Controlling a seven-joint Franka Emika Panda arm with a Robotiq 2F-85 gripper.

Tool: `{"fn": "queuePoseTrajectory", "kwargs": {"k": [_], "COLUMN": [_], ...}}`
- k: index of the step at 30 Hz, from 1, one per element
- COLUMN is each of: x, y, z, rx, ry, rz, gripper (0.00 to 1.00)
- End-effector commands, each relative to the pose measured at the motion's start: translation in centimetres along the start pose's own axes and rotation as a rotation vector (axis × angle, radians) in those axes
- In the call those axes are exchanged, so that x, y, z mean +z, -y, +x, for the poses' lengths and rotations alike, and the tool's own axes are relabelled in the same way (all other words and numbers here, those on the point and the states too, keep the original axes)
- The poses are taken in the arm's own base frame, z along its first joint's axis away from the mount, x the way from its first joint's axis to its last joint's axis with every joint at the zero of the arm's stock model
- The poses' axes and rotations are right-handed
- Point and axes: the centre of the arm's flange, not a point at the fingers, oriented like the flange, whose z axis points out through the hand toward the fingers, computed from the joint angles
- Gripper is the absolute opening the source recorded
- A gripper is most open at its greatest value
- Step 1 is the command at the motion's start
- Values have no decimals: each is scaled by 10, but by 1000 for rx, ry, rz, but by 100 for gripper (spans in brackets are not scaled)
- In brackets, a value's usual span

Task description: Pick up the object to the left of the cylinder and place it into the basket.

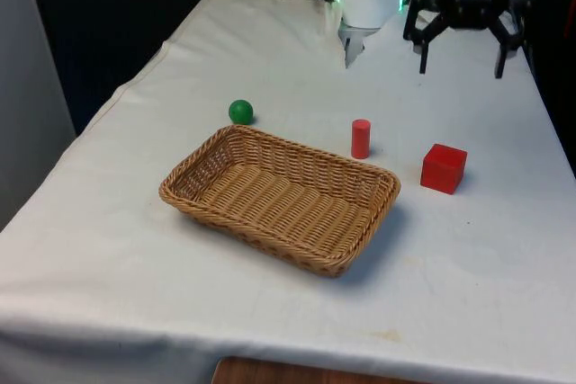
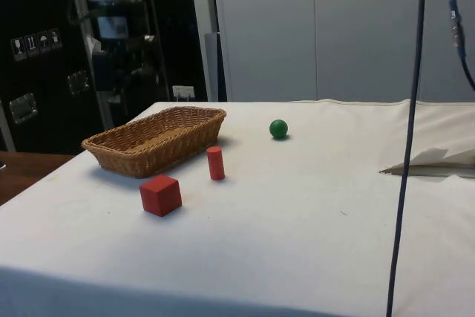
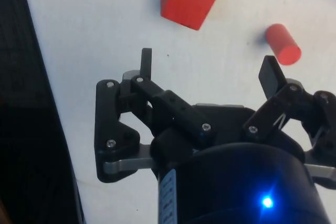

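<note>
Three unlabelled objects sit beside the basket (image 1: 193,168); the gripper (image 3: 209,66) hangs wide open, holding nothing.

front: across table | side: low, near | both share basket (image 1: 279,193)

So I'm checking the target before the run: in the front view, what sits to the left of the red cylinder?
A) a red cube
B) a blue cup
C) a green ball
C: the green ball lies to the front view's left of the red cylinder, beyond the basket.
</note>
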Motion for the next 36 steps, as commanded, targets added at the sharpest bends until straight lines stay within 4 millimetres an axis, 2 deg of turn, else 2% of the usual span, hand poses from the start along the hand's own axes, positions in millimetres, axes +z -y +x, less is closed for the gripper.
{"fn": "queuePoseTrajectory", "kwargs": {"k": [1,2,8,15,26,30,36], "x": [5,3,34,57,83,88,108], "y": [4,1,18,31,44,45,35], "z": [0,0,-2,-9,-22,-25,-25], "rx": [4,0,1,0,8,8,15], "ry": [-4,1,0,-7,-37,-35,-67], "rz": [8,0,3,-7,-25,-29,-46], "gripper": [100,100,100,100,100,100,100]}}
